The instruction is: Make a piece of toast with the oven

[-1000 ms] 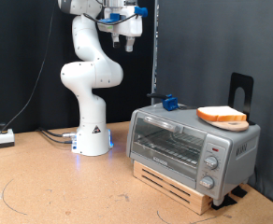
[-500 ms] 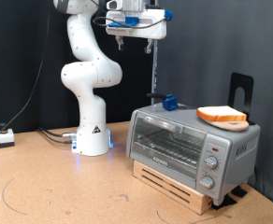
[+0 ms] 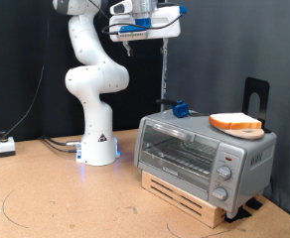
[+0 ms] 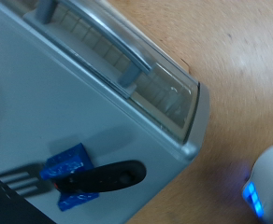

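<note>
The hand [image 3: 145,30] hangs high above the worktop [image 3: 56,198], holding nothing; its fingers are spread wide. The piece of toast [image 3: 235,123] lies flat on the oven [image 3: 203,154], near the worktop's right edge, well below the hand.

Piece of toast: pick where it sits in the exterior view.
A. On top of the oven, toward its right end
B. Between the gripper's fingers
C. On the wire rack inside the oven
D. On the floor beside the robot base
A: the piece of toast lies on the roof of the oven, above the knob panel, while the gripper hangs high above, holding nothing.
</note>
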